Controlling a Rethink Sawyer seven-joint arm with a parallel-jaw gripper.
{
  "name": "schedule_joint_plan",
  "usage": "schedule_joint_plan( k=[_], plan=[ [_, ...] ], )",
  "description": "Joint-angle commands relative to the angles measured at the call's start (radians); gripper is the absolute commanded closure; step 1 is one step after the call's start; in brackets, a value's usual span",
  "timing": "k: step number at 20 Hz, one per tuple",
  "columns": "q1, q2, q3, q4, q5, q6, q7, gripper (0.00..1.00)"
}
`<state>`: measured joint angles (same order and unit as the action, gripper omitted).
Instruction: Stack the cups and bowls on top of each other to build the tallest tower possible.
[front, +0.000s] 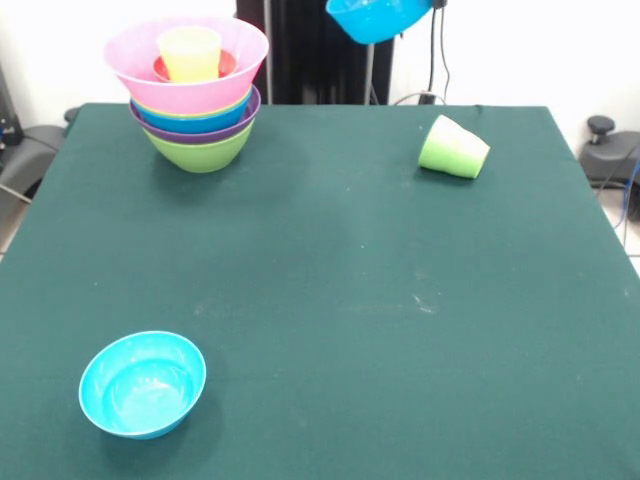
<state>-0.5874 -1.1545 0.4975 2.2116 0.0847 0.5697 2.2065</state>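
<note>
The tower (196, 110) stands at the far left of the table. It has a lime green bowl (200, 153) at its base, then purple (203, 133), blue (195, 122) and a big pink bowl (186, 88) on top. Inside the pink bowl sit a small red bowl (228, 63) and an upright yellow-orange cup (190, 52). A light green cup (453, 148) lies on its side at the far right. A cyan bowl (142, 384) rests upright near the front left. A blue bowl (375, 18) hangs tilted in the air at the top edge. Only a dark tip of my gripper (436, 4) shows at its right rim.
The table is covered with dark green cloth (330, 280). A black column (320, 60) and a hanging cable (438, 50) stand behind the far edge. Dark equipment sits off the left edge (25, 150) and off the right edge (605, 145).
</note>
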Motion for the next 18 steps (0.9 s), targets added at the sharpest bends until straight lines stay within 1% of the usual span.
schedule_joint_plan(
  k=[1,3,8,12,18],
  plan=[
    [-0.056,0.001,0.102,0.073,-0.038,0.109,-0.209,1.0],
    [-0.071,0.013,0.112,0.07,-0.053,0.103,-0.203,1.0],
    [-0.117,-0.003,0.152,0.081,-0.059,0.116,-0.217,1.0],
    [-0.153,0.006,0.18,0.087,-0.075,0.111,-0.218,1.0],
    [-0.19,0.054,0.21,0.09,-0.113,0.074,-0.204,1.0]
  ],
)
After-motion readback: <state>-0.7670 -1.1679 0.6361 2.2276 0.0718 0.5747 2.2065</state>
